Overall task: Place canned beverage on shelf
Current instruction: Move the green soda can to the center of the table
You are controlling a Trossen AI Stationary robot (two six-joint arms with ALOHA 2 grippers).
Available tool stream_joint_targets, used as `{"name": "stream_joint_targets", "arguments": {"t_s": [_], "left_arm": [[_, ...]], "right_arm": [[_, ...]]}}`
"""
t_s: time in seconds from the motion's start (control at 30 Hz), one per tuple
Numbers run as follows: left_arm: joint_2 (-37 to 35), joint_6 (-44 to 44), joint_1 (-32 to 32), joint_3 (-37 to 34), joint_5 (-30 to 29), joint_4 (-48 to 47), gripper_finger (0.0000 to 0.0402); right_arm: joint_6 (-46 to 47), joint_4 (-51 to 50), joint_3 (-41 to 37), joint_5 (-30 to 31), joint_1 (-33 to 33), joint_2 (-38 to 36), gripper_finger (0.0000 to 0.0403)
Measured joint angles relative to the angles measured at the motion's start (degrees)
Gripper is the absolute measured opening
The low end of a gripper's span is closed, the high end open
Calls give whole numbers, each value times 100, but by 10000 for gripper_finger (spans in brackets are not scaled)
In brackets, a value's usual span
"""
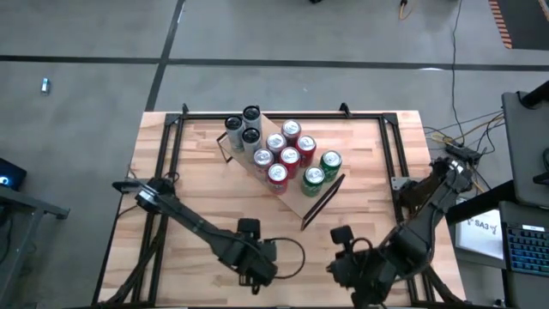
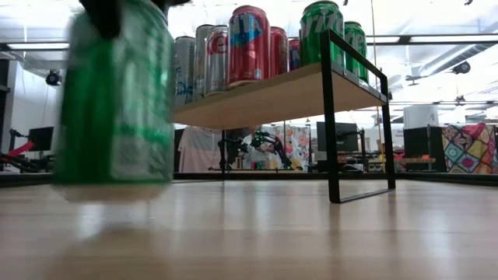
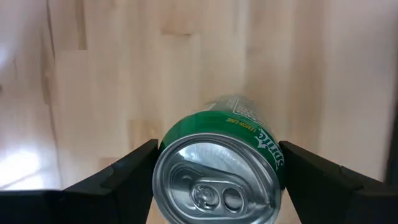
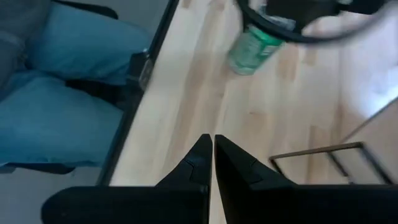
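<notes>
Left gripper point(image 3: 217, 177) pinches a green Sprite can point(image 3: 219, 168) near the table's front edge; right gripper point(image 4: 213, 155) idle, fingers pressed together.

High view: the shelf point(image 1: 283, 172) sits mid-table toward the back, angled, carrying red, green and silver cans; the left gripper point(image 1: 256, 268) sits at the front, the right gripper point(image 1: 350, 264) just beside it. Low view: the green can point(image 2: 115, 101) looms close, upright, its base appearing slightly above the tabletop point(image 2: 311, 233); behind, the shelf point(image 2: 288, 89) carries red cans with large block lettering and green ones. Left wrist view: fingers point(image 3: 124, 177) clasp the can's sides; "LEMON-LIME" legible under the rim, partial white lettering beside it. Right wrist view: the can point(image 4: 252, 50) shows far off across the planks, label unreadable.
</notes>
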Motion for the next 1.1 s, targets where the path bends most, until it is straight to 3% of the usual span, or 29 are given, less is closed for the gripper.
{"name": "stream_joint_targets", "arguments": {"t_s": [0.47, 0.73, 1.1], "left_arm": [[140, -231, 202, 2, -471, 135, 280], [142, -98, 193, 2, -528, 143, 328], [121, 157, 169, 4, -644, 132, 315]], "right_arm": [[592, 26, 0, 153, 235, 551, 9], [837, 153, 0, 266, 232, 638, 9], [1193, 188, 0, 478, 257, 638, 9]]}}
